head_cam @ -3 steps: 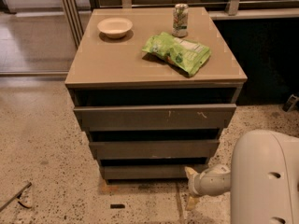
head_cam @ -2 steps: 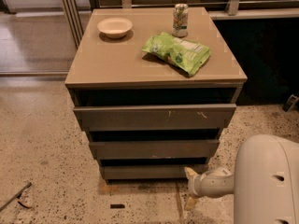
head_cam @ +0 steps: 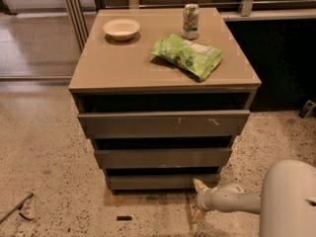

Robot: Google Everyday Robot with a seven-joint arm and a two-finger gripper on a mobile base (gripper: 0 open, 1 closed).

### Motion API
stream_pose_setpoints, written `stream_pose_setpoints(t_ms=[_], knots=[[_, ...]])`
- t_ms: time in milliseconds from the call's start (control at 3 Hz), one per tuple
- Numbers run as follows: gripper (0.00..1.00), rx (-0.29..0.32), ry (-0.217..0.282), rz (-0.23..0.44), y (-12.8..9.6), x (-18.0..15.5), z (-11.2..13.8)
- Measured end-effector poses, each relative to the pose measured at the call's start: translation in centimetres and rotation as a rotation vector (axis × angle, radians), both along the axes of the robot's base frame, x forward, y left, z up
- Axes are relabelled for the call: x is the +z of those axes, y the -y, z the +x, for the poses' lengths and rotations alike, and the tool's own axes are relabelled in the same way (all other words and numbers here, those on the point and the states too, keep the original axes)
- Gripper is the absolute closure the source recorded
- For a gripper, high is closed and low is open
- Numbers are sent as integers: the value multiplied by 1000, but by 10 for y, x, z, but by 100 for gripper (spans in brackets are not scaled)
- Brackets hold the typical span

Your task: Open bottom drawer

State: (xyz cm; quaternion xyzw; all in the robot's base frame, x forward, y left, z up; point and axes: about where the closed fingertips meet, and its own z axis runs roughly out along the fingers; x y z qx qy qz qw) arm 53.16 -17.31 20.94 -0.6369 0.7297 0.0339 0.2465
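The bottom drawer (head_cam: 158, 182) is the lowest, narrowest grey-brown front of the tan-topped cabinet (head_cam: 123, 68), and its front looks shut or nearly so. My gripper (head_cam: 196, 200) is low near the floor, just in front of the drawer's right end. Its two pale fingers are spread apart, the upper fingertip (head_cam: 199, 184) close to the drawer's lower right corner, and it holds nothing. The white arm reaches in from the lower right.
The middle front (head_cam: 163, 158) and the scratched top front (head_cam: 163, 124) sit above. On the cabinet top are a white bowl (head_cam: 121, 28), a can (head_cam: 190, 20) and a green snack bag (head_cam: 187, 56). A dark cabinet (head_cam: 281, 58) stands to the right. Small debris (head_cam: 123, 217) lies on the speckled floor.
The white arm's bulky part has shifted a little to the right in view. The gripper stays at about the same spot by the bottom drawer's right end.
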Motion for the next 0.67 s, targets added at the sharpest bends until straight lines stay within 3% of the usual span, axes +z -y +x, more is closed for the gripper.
stream_pose_setpoints(t_ms=[667], knots=[[0,-9,14,35,7,-17,25]])
